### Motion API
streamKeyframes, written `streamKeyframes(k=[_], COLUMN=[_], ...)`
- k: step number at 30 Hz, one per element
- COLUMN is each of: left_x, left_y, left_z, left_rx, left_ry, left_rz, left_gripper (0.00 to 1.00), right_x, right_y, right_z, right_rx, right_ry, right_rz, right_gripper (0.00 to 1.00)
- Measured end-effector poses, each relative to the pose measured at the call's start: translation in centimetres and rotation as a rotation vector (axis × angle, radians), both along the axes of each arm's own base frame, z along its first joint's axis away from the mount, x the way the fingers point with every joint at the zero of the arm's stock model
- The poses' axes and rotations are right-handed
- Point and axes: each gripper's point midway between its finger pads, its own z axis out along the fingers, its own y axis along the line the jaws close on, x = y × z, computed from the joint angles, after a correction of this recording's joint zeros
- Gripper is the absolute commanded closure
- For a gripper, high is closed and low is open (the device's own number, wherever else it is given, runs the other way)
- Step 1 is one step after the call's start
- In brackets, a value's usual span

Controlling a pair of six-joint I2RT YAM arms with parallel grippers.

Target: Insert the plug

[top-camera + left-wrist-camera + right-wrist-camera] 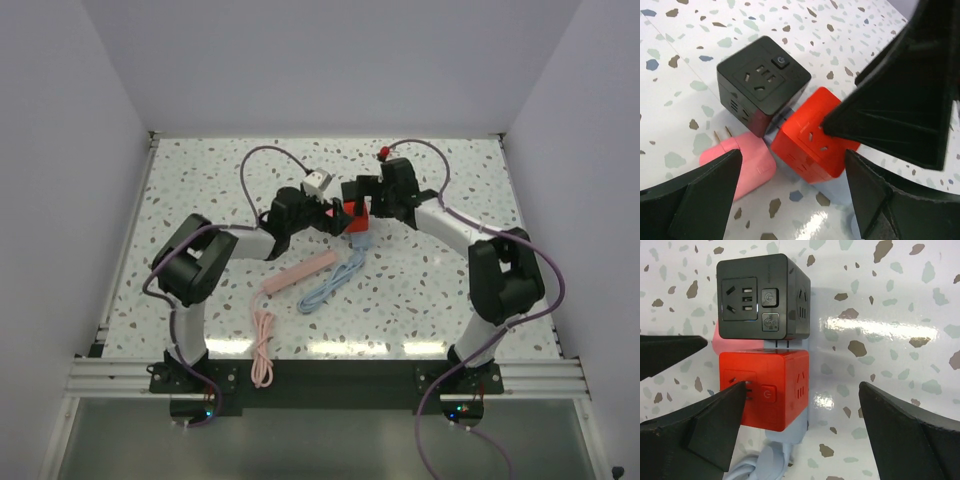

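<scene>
**Step in hand: seating the plug**

1. The black cube [760, 295] stands end to end with the red cube [767, 390]. Its pins [782, 343] bridge a narrow gap between the two bodies, so the seating is judged nearly complete, not fully home.
2. To finish well, brace the red cube from its far side and push the black cube straight along the line of the pins. Do not twist or lift, because a tilt can bind the pins. Stop when the two faces meet.
3. Keep clear of the pink plug [747, 165], which lies loose on the table [890, 290] just beside both cubes, prongs pointing away.

**Position relative to the pincers**

- The left pincer [792, 165] is spread wide and grips nothing. The red cube sits between its fingers, and the black cube lies just beyond them.
- The right pincer [802, 390] is also spread wide and empty. It straddles the red cube, with one finger [715, 420] overlapping that cube's front face. The black cube lies just past its fingertips.
- A blue cable [335, 280] trails from the red cube towards the arm bases.
</scene>
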Motion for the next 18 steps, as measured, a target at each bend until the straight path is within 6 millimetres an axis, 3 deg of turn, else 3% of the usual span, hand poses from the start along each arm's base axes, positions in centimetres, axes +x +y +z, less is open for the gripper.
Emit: streamKeyframes(k=[6,14,18], left_x=[-2.8,-4.2,-4.6], left_y=[1.8,5.2,7.3], left_z=[0.5,5.7,6.7], left_rx=[0.073,0.055,0.055], left_ry=[-0.011,-0.115,-0.135], left_rz=[0.014,0.112,0.177], left_gripper=[0.04,0.0,0.0], right_x=[-0.1,-2.1,-3.6], right_y=[0.2,-0.4,-0.9], right_z=[0.3,0.8,2.2], right_rx=[-0.03,-0.073,-0.066], right_ry=[0.018,0.058,0.038], right_rz=[0.05,0.096,0.103], right_gripper=[0.01,0.01,0.01])
